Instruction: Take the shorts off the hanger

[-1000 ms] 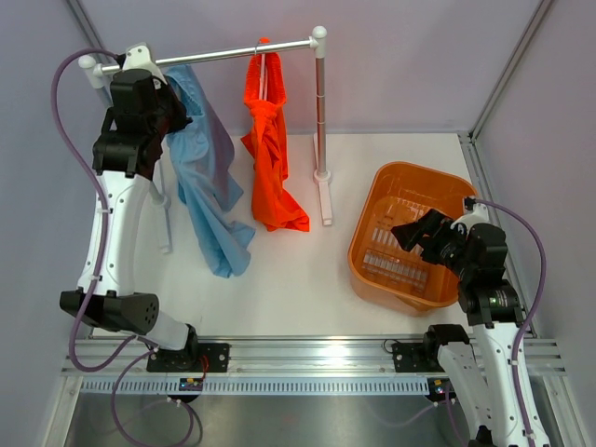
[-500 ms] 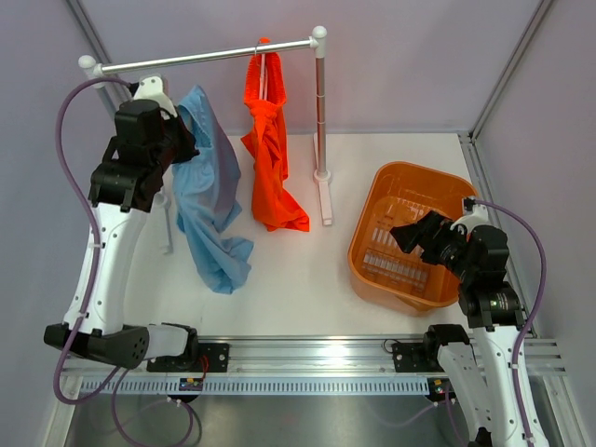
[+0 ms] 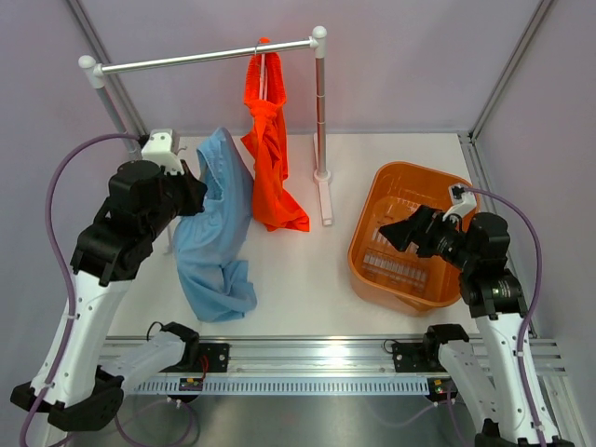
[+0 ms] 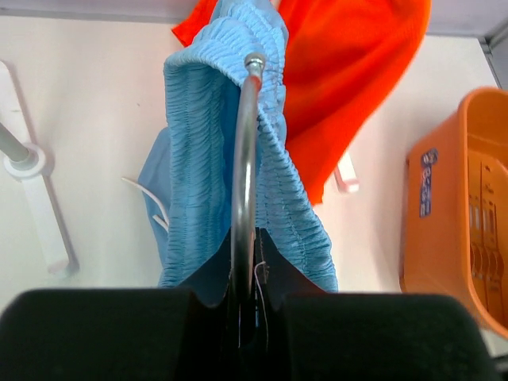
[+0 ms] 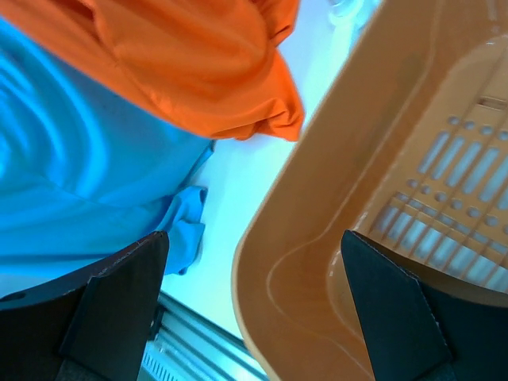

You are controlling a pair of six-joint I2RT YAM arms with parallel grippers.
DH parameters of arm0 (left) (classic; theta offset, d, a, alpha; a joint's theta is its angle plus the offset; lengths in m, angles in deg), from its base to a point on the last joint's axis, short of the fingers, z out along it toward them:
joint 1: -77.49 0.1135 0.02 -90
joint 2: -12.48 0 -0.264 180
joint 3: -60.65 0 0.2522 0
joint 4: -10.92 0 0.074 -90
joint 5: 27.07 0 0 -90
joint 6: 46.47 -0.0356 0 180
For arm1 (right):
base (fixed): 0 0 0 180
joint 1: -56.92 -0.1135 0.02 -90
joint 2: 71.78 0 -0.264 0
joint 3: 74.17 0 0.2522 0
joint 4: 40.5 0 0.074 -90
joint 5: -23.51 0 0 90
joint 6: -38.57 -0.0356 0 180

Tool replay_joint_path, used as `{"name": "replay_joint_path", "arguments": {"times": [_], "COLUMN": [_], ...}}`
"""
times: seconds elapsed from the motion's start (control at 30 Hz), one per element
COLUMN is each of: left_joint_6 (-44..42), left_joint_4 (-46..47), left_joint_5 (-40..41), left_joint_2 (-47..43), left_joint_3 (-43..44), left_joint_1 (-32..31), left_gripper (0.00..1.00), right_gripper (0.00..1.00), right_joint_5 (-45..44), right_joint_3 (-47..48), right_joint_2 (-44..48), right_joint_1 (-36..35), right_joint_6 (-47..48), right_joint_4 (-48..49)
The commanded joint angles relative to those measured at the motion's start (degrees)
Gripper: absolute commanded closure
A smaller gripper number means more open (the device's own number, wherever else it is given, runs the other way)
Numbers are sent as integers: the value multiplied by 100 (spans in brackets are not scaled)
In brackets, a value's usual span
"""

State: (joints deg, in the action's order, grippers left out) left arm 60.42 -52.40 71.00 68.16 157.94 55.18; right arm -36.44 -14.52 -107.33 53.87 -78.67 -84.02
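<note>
The light blue shorts (image 3: 212, 244) hang limp off a metal hanger (image 4: 244, 151), away from the rail, their lower end resting on the table. My left gripper (image 3: 189, 191) is shut on that hanger's wire; in the left wrist view my left gripper (image 4: 242, 292) has the wire running straight between its jaws, with the elastic waistband (image 4: 198, 119) gathered around it. The orange shorts (image 3: 268, 154) hang from the rail (image 3: 205, 58) on their own hanger. My right gripper (image 3: 396, 233) stands open over the basket's near-left rim, and nothing lies between the jaws of the right gripper (image 5: 254, 238).
The clothes rail stands on two posts, the right one (image 3: 321, 112) with a foot on the table. An orange plastic basket (image 3: 438, 191) sits at the right, with nothing in it. An aluminium track (image 3: 307, 358) runs along the near edge.
My left arm has lowered and drawn toward the near side, carrying the hanger and blue shorts off the rail. The right gripper has edged slightly left over the basket.
</note>
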Motion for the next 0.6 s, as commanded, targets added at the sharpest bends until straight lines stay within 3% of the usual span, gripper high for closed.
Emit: {"name": "replay_joint_path", "arguments": {"times": [0.0,0.27,0.43,0.57], "left_joint_6": [-115,-361,-335,-230], "left_joint_4": [315,122,122,192], "left_joint_5": [-332,-1105,-1247,-1003], "left_joint_2": [-347,-690,-989,-1007], "left_joint_3": [-275,-1013,-1409,-1690], "left_joint_1": [-177,-958,-1592,-2250], "left_gripper": [100,100,100,100], "right_gripper": [0,4,5,6], "right_joint_5": [170,-1350,-1957,-3149], "right_joint_3": [482,1598,2160,2758], "right_joint_2": [-241,-1217,-1911,-2631], "right_joint_1": [-476,-2759,-3657,-4598], "right_joint_6": [70,149,88,35], "right_joint_4": [216,49,-47,-319]}}
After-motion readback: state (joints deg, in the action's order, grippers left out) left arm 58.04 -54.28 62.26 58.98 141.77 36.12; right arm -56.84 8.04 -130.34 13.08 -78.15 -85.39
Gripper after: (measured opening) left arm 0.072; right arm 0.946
